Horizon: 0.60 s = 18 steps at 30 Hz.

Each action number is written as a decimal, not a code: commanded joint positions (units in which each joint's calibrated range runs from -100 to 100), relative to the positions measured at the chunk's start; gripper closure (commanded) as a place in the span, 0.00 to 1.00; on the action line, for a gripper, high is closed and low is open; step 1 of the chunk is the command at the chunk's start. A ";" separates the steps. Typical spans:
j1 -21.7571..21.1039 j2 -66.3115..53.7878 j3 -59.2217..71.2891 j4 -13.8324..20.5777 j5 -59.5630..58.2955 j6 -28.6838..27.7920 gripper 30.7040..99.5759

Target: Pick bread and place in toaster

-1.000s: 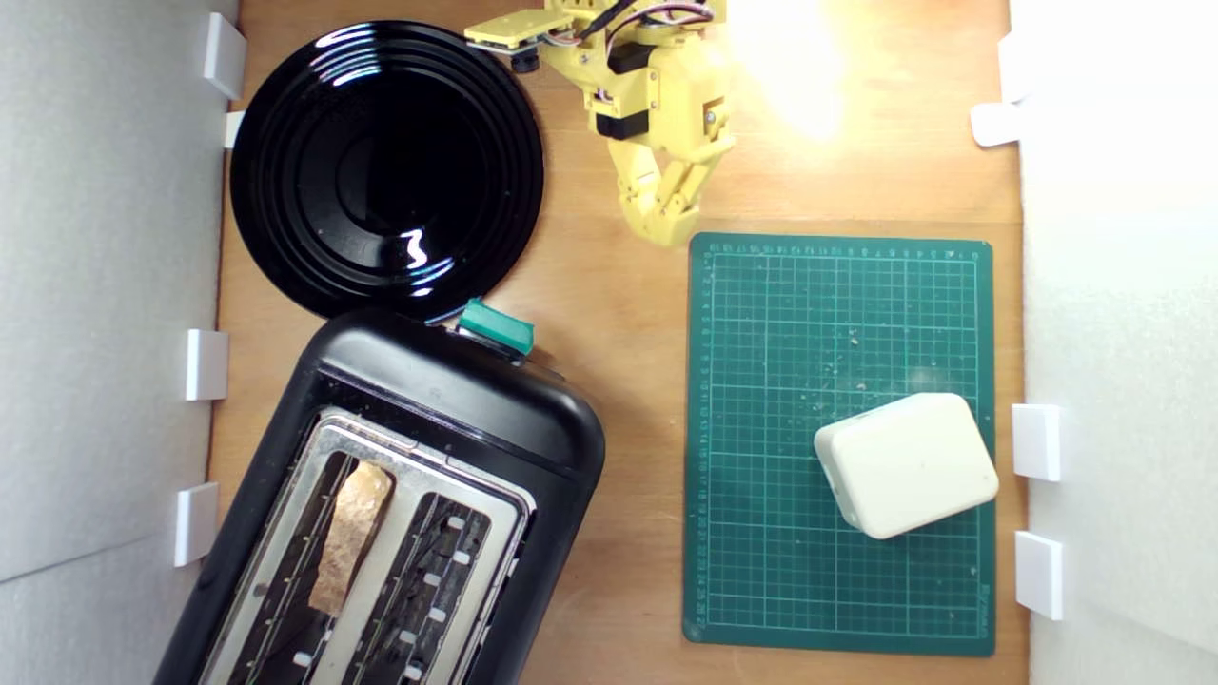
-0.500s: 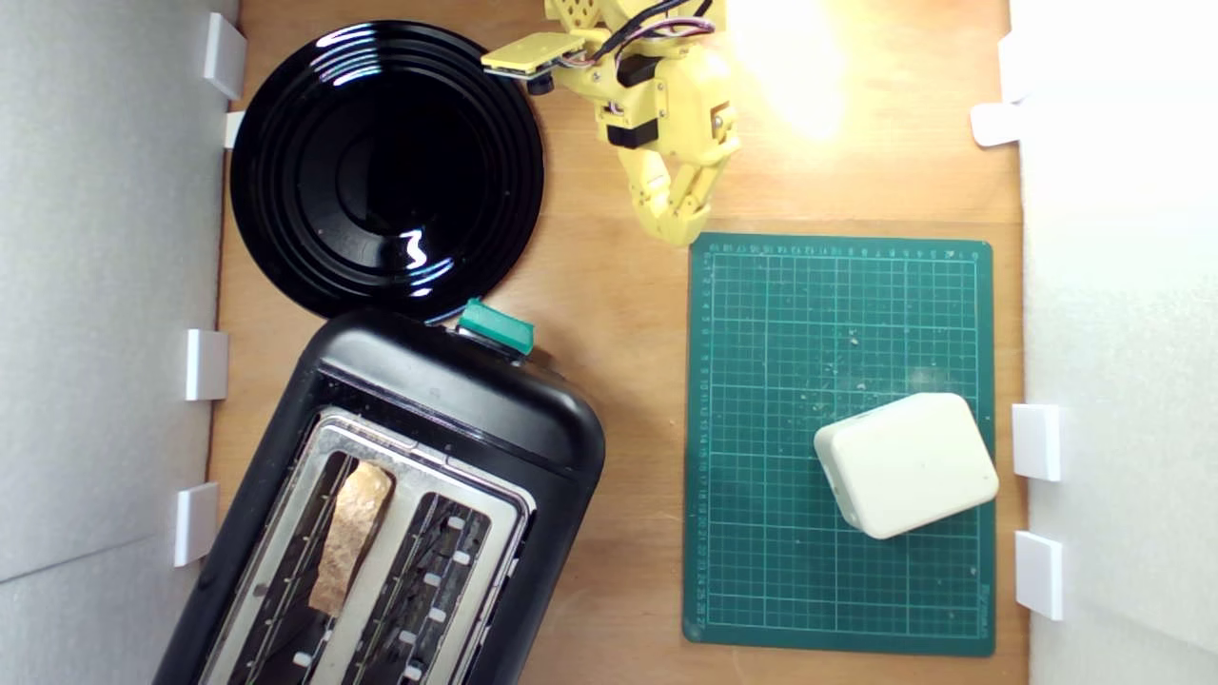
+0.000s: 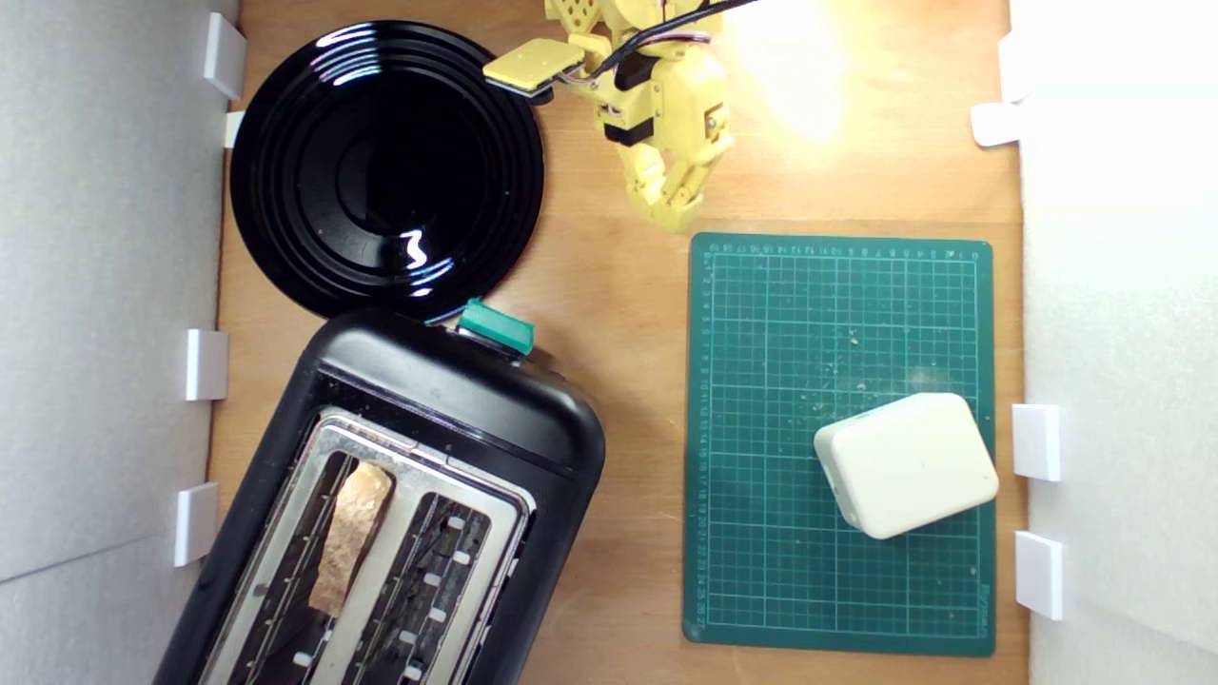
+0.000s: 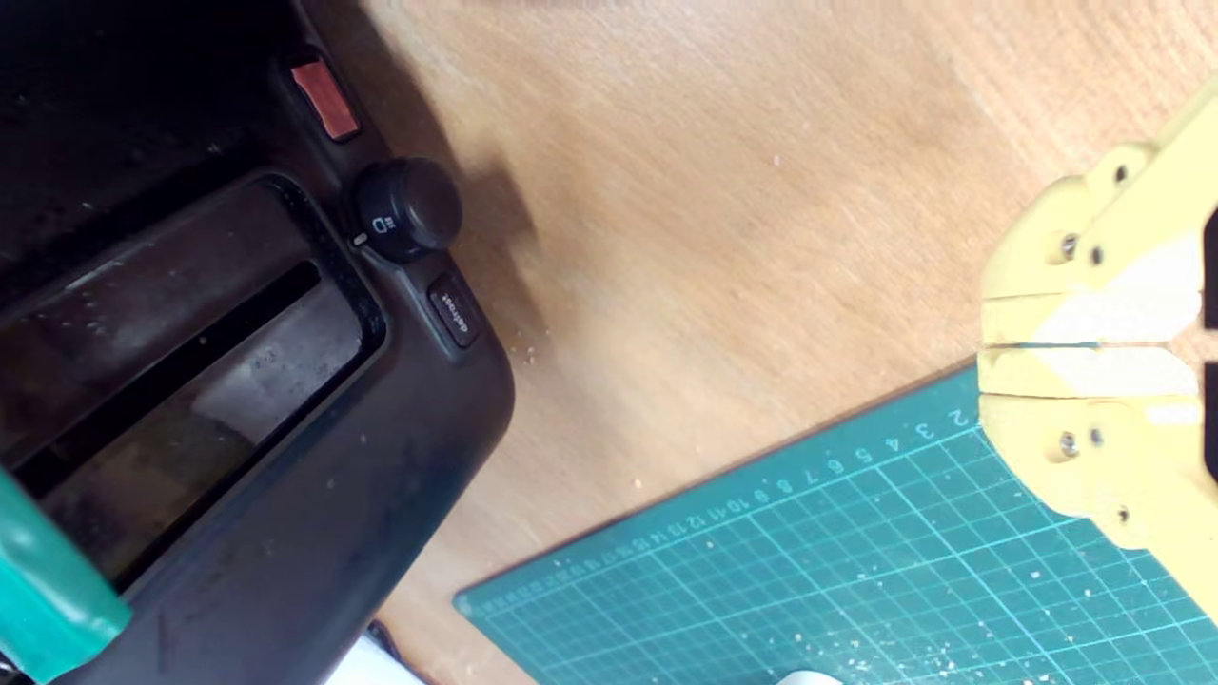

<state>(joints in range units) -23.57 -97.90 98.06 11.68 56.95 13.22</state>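
Bread (image 3: 350,535) sits on edge in the toaster (image 3: 400,495) slot nearer the exterior view's left, so placement looks done. Gripper (image 3: 672,221) has pulled back slightly from the green mat (image 3: 837,333) edge compared with half a second ago, jaws closed and empty, hanging over bare tabletop (image 3: 609,285) beside the black plate (image 3: 385,166). Likely retreating. Toaster is cut off at the frame bottom; how deep the bread sits is unclear. White block (image 3: 906,464) untouched on the mat.

The bread (image 3: 350,535) stands in the toaster (image 3: 447,400) slot.
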 commanded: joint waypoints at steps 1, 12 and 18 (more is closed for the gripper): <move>-0.28 -0.60 0.31 0.19 0.39 -0.17 0.95; -0.60 -0.52 0.13 0.28 0.39 -0.12 0.95; -0.60 -0.52 0.13 0.28 0.39 -0.12 0.95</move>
<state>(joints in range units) -23.57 -97.90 98.06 11.68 56.95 13.22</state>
